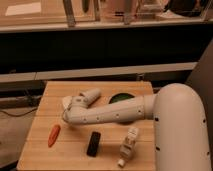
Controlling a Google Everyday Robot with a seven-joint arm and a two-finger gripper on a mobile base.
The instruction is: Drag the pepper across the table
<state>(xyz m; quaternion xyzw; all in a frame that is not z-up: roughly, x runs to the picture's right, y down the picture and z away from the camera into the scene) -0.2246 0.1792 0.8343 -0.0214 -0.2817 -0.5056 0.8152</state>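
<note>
The table (46, 159) carries everything in play, its left half mostly open plank, which gives a drag somewhere to go. The robot's white arm (117, 112) reaches in from the right edge and lies low across the middle of the top, probably so that the tool end can come down on a small, flat thing. The gripper (80, 100) sits at the arm's left end, over the left-centre of the table and nearer the far edge. Whether it is released or clenched cannot be told, and nothing is seen in its hold.

A dark round dish (120, 98) lies by the far edge behind the arm. A white bottle (129, 145) lies on its side near the near right corner, and a black bar (93, 143) lies beside it towards the centre.

The pepper (53, 135) lies flat near the left edge, towards the near left corner. It is apart from the gripper, on its near-left side, and untouched.
</note>
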